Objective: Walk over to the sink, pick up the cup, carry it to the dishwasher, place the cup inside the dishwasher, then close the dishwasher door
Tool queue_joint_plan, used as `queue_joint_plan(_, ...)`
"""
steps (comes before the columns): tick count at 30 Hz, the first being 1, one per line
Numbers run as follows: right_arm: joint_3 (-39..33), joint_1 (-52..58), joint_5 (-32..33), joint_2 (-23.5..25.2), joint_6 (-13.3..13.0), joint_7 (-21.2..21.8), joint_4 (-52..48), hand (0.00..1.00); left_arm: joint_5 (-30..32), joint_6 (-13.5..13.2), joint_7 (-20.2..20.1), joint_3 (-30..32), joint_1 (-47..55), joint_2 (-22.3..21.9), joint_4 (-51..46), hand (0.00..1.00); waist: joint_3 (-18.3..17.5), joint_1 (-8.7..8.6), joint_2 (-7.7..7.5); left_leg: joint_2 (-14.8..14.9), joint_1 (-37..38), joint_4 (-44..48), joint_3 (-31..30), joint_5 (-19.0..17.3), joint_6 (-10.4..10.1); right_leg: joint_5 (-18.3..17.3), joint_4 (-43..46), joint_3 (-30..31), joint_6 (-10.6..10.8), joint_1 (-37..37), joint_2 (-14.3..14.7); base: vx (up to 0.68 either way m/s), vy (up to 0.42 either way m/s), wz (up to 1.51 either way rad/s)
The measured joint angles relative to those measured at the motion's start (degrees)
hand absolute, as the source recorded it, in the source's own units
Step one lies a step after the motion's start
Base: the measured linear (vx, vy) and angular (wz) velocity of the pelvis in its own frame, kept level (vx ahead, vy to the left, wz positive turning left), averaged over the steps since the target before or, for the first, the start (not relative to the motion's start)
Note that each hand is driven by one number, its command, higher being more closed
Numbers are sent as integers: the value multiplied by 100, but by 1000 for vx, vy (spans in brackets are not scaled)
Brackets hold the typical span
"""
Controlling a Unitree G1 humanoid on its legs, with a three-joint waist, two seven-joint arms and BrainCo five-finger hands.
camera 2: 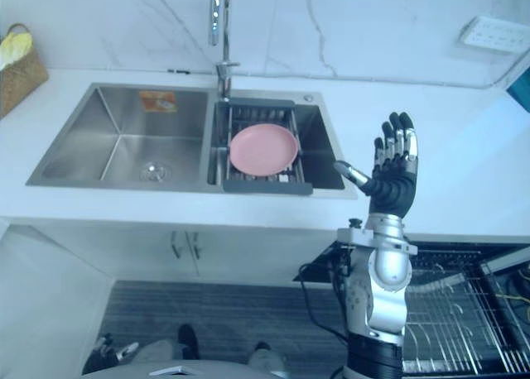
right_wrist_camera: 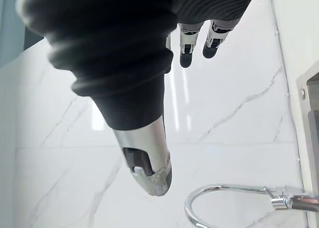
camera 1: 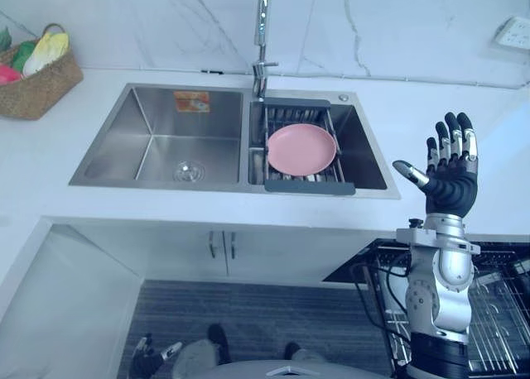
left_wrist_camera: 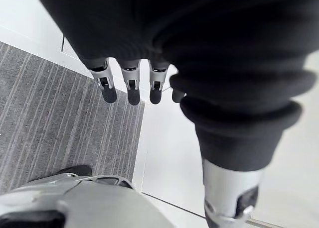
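Note:
The steel double sink (camera 1: pixel 116 139) is set in the white counter, its left basin bare. In the right basin a pink plate (camera 1: pixel 301 149) lies on a dark rack (camera 1: pixel 308 186). My right hand (camera 1: pixel 451 184) is raised upright over the counter just right of the sink, open, fingers straight and thumb spread, holding nothing. Its fingers (right_wrist_camera: pixel 185 58) point toward the marble wall and faucet (right_wrist_camera: pixel 224 193). My left hand (left_wrist_camera: pixel 129 88) hangs low beside the white cabinet, above the grey floor mat, open and relaxed. The dishwasher's wire rack (camera 1: pixel 497 313) stands pulled out at the lower right.
A tall faucet (camera 1: pixel 262 31) rises behind the sink's divider. A wicker basket (camera 1: pixel 37 85) of produce sits on the counter at the far left. A wall socket (camera 1: pixel 515 33) is at the upper right. Cabinet doors (camera 1: pixel 221 245) lie below the sink.

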Motion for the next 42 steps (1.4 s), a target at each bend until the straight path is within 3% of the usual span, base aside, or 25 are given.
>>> queue_joint_plan(3,15,-58,-441,-25,91,-67,7,0,0,-1,-6,6,7,-24,1,0,10,85,19,-32,26,-12,-265,-3,-84,36,-79,152,-23,-30,20,-37,-22,-25)
queue_joint_plan(10,28,-231,-1842,-488,290,-265,7,0,1,5,-27,9,-1,-3,10,0,-5,35,1,-270,416,-852,-188,153,-318,68,-95,299,-8,-102,-117,-41,28,-18)
queue_joint_plan(13,18,-300,-2623,-807,439,-265,9,0,4,16,-61,11,-71,16,16,0,-25,27,-14,-335,493,-1282,-296,459,-260,79,-93,259,-16,-190,-107,13,29,8)
queue_joint_plan(20,86,-1201,-3931,-1457,494,-182,690,0,5,113,-168,11,-214,125,9,0,-95,96,-186,-341,439,-1277,-445,567,-68,140,-171,93,33,-123,-76,48,-5,10)
queue_joint_plan(22,291,-1452,-4309,-1870,485,27,956,0,5,188,-184,-1,-234,147,10,0,-100,102,-193,-368,397,-1250,-551,577,-54,150,-217,-25,53,-100,-53,44,-16,18)
queue_joint_plan(28,943,-1976,-4865,-2444,416,653,1758,0,12,313,-232,-3,-238,156,16,0,-96,248,-202,-390,368,-1279,-650,595,-31,135,-227,-95,75,-92,-52,-6,3,10)
queue_joint_plan(29,1151,-2119,-5028,-2572,377,920,1939,0,14,325,-261,-3,-238,159,13,0,-96,251,-203,-411,340,-1281,-733,588,-47,79,-227,-169,81,-91,-75,-31,19,21)
queue_joint_plan(33,1457,-2448,-5031,-2697,377,1357,2405,0,14,391,-273,-4,-230,160,11,0,-96,331,-219,-447,316,-1282,-772,590,-46,70,-221,-207,76,-89,-109,-12,26,10)
queue_joint_plan(34,1640,-2907,-5029,-2702,379,1342,2726,0,110,452,-278,-5,-182,239,-12,0,-158,382,-361,-517,304,-1280,-898,629,11,92,-251,-348,92,-20,-158,0,0,0)
queue_joint_plan(42,1639,-2906,-5026,-2701,378,1342,2726,0,99,575,-277,-44,-188,254,-103,0,-157,370,-361,-501,305,-1280,-849,633,15,106,-232,-341,113,-44,-168,0,0,-2)
